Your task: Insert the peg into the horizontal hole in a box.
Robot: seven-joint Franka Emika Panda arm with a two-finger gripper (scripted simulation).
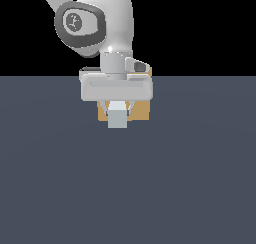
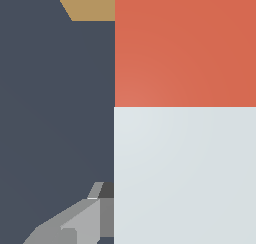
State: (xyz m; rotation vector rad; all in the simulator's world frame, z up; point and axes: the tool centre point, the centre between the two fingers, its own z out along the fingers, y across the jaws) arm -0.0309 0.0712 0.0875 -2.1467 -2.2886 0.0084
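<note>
The peg (image 1: 117,118) shows end-on in the exterior view as a white square face, held between the fingers of my gripper (image 1: 117,108), which is shut on it. The right half of the wrist view is filled by the peg (image 2: 185,173), its white part closest to the camera and its red-orange end (image 2: 185,48) pointing toward the box (image 2: 90,3). The tan box (image 1: 142,110) stands right behind the gripper, mostly covered by the hand. The hole is hidden behind the peg and the gripper. One grey finger (image 2: 80,223) touches the peg's white side.
The dark grey-blue table (image 1: 128,188) stretches all around the box. The arm's white wrist and joint (image 1: 95,23) rise above the gripper in the exterior view.
</note>
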